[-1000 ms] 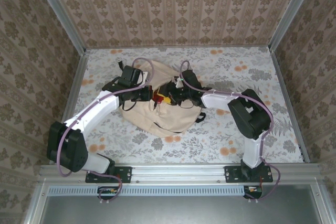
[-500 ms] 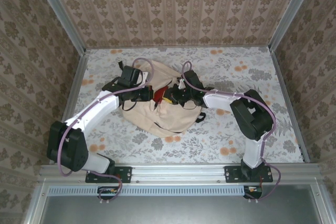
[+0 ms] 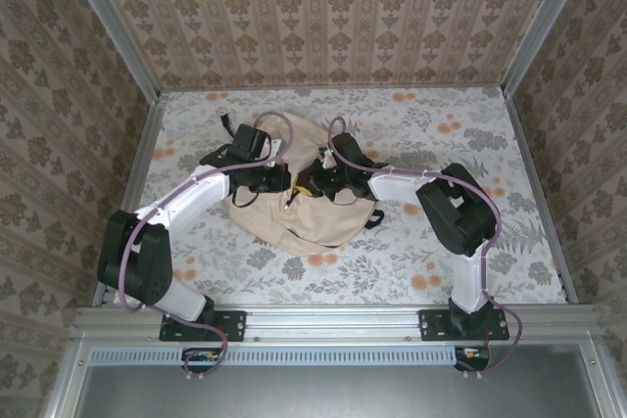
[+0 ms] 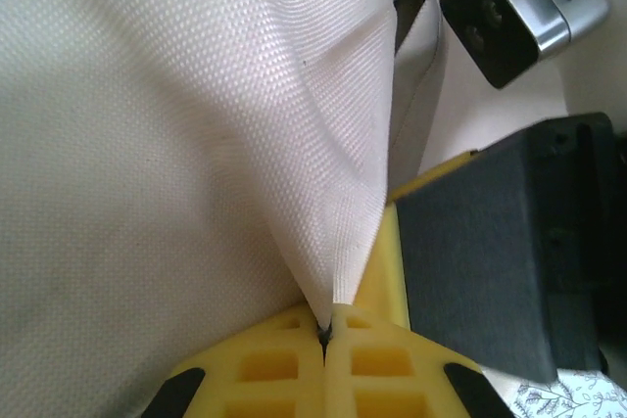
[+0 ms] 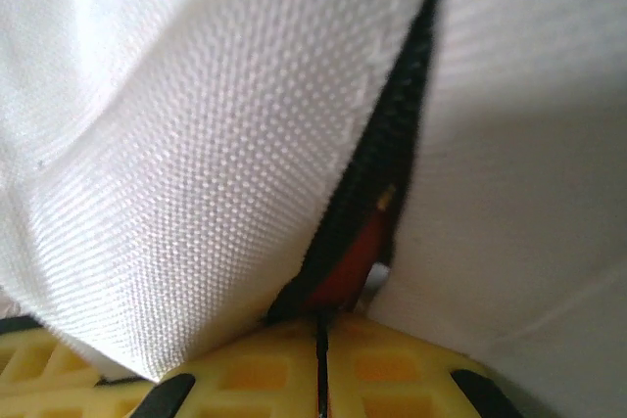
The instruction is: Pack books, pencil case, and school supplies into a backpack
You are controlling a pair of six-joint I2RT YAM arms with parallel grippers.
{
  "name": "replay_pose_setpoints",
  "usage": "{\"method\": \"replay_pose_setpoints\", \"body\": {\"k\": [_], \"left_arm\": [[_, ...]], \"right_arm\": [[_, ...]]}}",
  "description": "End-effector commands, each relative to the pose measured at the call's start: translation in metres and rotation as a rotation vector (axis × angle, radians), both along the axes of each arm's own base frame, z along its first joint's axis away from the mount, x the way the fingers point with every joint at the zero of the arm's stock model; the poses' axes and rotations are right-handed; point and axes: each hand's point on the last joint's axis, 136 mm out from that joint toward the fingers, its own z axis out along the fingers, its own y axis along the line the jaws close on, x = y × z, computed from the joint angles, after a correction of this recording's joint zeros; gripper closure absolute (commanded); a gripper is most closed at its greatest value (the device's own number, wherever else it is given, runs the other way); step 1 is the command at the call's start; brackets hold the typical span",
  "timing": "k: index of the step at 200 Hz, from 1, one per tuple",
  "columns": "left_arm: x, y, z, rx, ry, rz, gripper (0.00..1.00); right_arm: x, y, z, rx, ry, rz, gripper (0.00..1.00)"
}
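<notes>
Left gripper has its yellow fingers pressed together, pinching a fold of the beige backpack, which lies mid-table, slightly toward the left edge. Right gripper is also closed, pinching backpack fabric at the dark zipper. A red thing shows in the gap.

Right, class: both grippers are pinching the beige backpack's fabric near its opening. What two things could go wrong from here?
First, the left gripper holds only a thin fold of the backpack, which might slip free under pull. Second, the right gripper is shut at the zipper, very close to the left one, so the two could bump.
</notes>
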Motion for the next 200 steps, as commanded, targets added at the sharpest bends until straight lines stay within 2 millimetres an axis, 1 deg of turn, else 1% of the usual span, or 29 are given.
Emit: {"method": "replay_pose_setpoints", "body": {"k": [1,23,43,59,78,88,108,119,121,123,136,153,178,200], "left_arm": [[-0.008,-0.021,0.002,-0.081,0.031,-0.074,1.00],[-0.008,-0.020,0.002,-0.076,0.030,-0.071,1.00],[-0.008,-0.013,0.006,-0.051,0.021,-0.047,0.99],[-0.009,-0.007,0.013,-0.044,0.007,-0.025,0.88],[-0.009,-0.001,0.023,-0.055,-0.015,0.009,0.68],[-0.008,0.003,0.028,-0.058,-0.025,0.036,0.59],[-0.008,0.017,0.032,-0.053,-0.037,0.109,0.50],[-0.011,0.024,0.030,-0.041,-0.032,0.145,0.46],[-0.008,0.031,0.029,-0.040,-0.030,0.171,0.45],[-0.006,0.035,0.030,-0.039,-0.031,0.184,0.45],[-0.008,0.048,0.025,-0.029,-0.021,0.242,0.43],[-0.013,0.062,0.017,-0.033,0.000,0.305,0.42],[-0.022,0.076,0.008,-0.046,0.031,0.369,0.42],[-0.030,0.082,0.003,-0.079,0.054,0.406,0.42]], "right_arm": [[0.009,0.018,0.023,0.060,-0.102,0.039,0.89],[0.015,0.006,0.004,-0.039,-0.077,0.004,0.89],[0.014,-0.007,0.003,-0.102,-0.091,-0.018,0.87],[0.011,-0.021,0.011,-0.157,-0.126,-0.030,0.82],[0.003,-0.039,0.022,-0.219,-0.173,-0.030,0.73],[-0.002,-0.046,0.026,-0.242,-0.201,-0.008,0.68],[-0.016,-0.054,0.025,-0.306,-0.241,0.075,0.56],[-0.023,-0.059,0.021,-0.340,-0.244,0.113,0.52],[-0.024,-0.059,0.020,-0.342,-0.244,0.120,0.52],[-0.026,-0.059,0.019,-0.345,-0.243,0.127,0.51],[-0.031,-0.058,0.016,-0.345,-0.239,0.157,0.48],[-0.034,-0.053,0.016,-0.329,-0.232,0.171,0.48],[-0.034,-0.037,0.020,-0.292,-0.236,0.191,0.48],[-0.031,-0.023,0.021,-0.248,-0.227,0.202,0.49]]}}
